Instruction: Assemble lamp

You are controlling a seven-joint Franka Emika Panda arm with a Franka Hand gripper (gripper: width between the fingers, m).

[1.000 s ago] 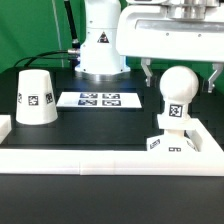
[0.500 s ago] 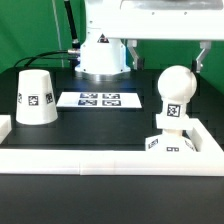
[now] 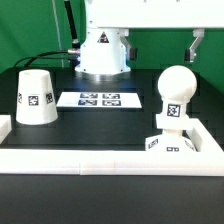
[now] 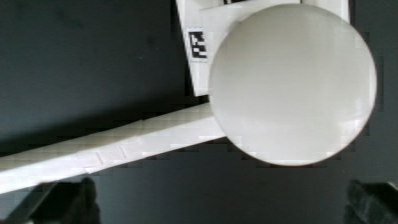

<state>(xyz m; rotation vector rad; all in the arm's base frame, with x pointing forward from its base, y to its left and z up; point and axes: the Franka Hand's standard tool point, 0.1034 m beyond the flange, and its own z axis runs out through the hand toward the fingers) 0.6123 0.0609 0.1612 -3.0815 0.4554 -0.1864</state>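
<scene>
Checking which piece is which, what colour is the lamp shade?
Matte white shade with black-and-white square tags; exterior view.

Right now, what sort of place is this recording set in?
Probably a robotics lab bench set up for furniture assembly: a black tabletop with a white raised border, a fixed marker board, and tagged white lamp parts, the shade and bulb.

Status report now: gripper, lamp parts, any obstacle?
Gripper open, empty, above the bulb. Bulb sits on base, by the white rail. Shade stands apart, at the exterior view's left. No obstacle seen.
</scene>
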